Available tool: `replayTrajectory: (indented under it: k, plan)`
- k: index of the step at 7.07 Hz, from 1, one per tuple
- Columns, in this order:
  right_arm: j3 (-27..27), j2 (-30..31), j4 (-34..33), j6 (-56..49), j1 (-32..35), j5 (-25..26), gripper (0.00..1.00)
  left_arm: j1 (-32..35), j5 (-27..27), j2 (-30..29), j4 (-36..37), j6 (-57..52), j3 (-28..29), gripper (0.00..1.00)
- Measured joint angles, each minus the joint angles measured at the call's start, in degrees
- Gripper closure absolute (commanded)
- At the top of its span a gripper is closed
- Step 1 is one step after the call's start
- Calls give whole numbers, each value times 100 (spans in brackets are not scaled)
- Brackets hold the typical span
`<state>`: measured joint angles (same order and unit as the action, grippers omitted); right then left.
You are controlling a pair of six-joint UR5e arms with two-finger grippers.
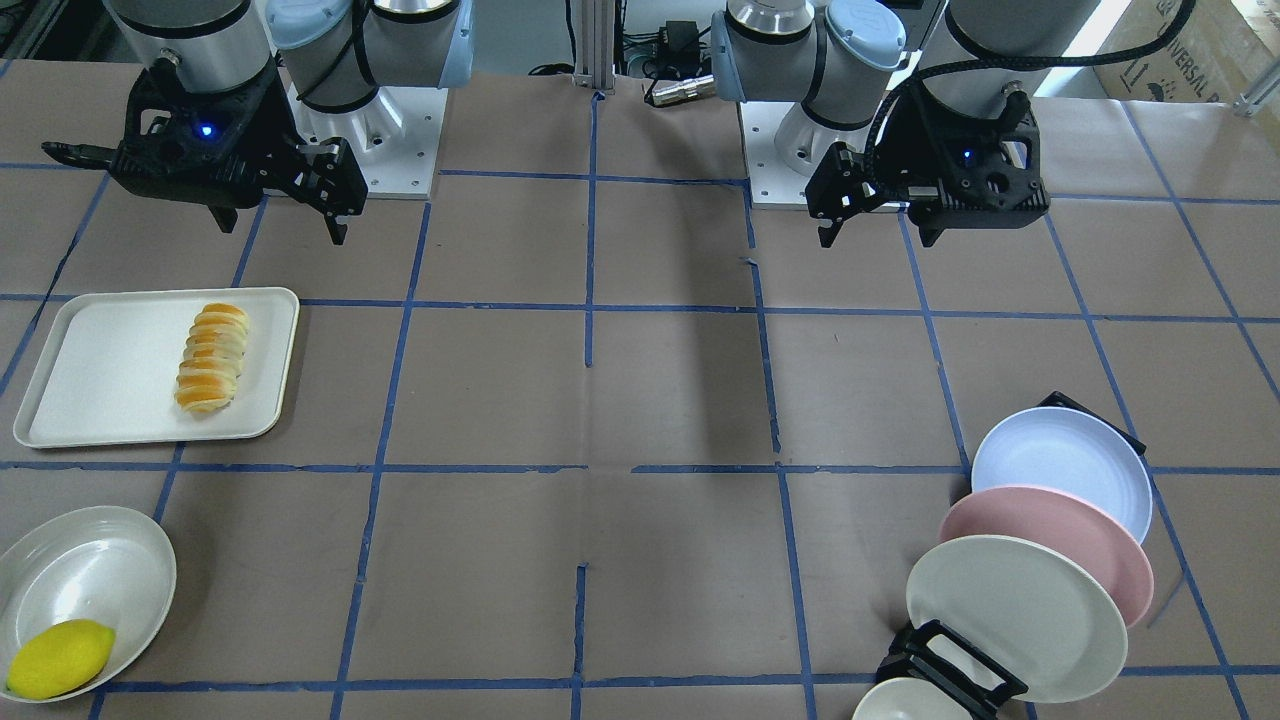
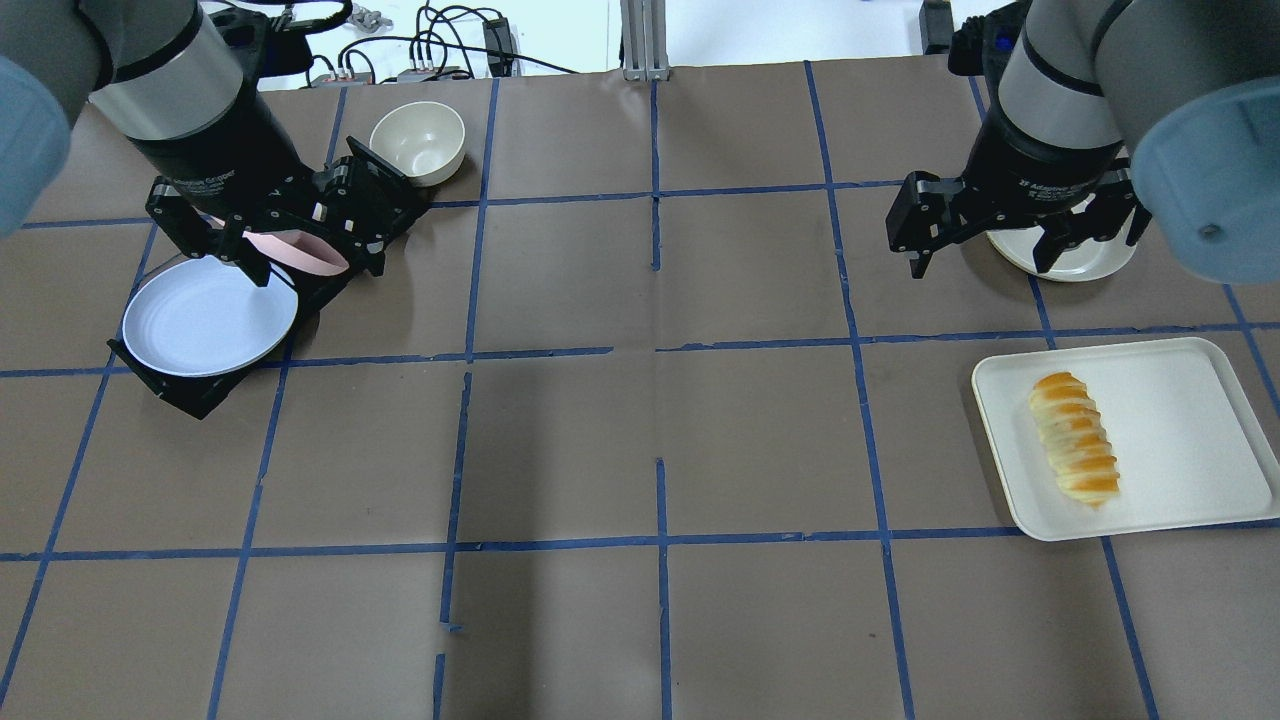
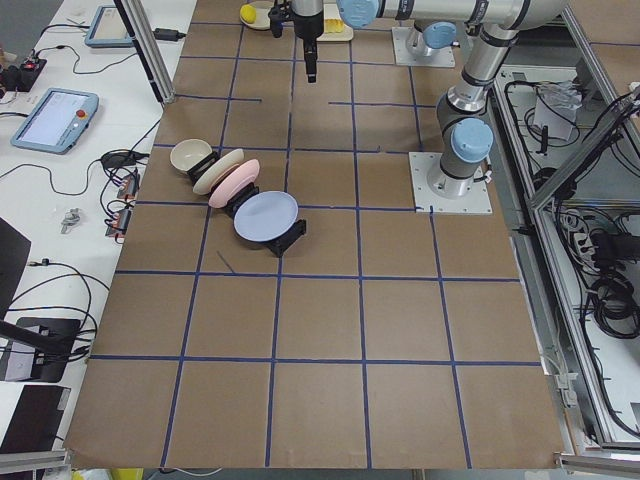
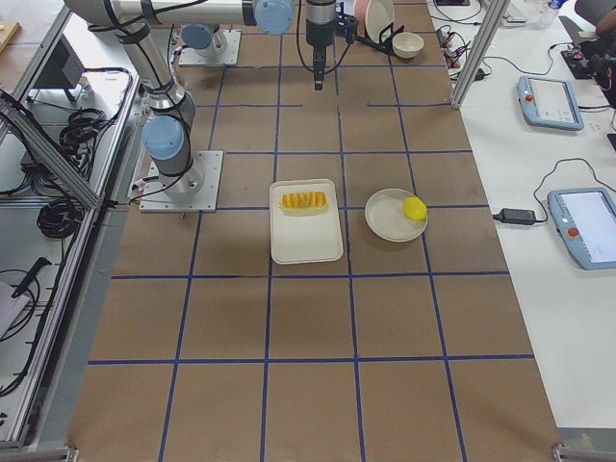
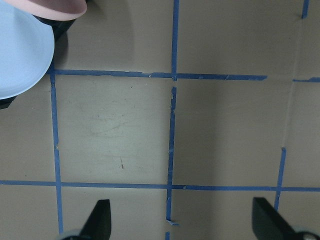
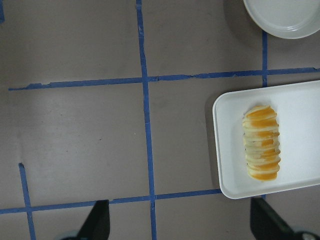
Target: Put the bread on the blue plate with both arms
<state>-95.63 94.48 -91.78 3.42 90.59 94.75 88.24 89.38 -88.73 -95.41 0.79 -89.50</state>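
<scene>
The bread [image 1: 212,357] lies on a white tray [image 1: 90,400] on the robot's right side; it also shows in the overhead view [image 2: 1075,438] and the right wrist view [image 6: 261,142]. The blue plate [image 1: 1062,470] leans in a black rack on the robot's left side and also shows in the overhead view [image 2: 208,317] and at the left wrist view's corner [image 5: 20,55]. My left gripper [image 1: 878,235] hangs open and empty, raised above the table near the rack. My right gripper [image 1: 280,230] hangs open and empty, raised, back from the tray.
A pink plate [image 1: 1060,545] and a cream-white plate [image 1: 1010,615] lean in the same rack behind the blue one. A small white bowl [image 2: 417,140] sits beyond the rack. A yellow lemon [image 1: 60,655] lies in a shallow white dish [image 1: 100,560] beyond the tray.
</scene>
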Motion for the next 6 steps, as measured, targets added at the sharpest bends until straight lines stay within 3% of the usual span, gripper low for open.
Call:
replayTrajectory:
  k: [6]
  plan:
    - [-38, -11, -3, -93, -45, -51, 0, 8, -14, -2, -13, 0, -4, 0]
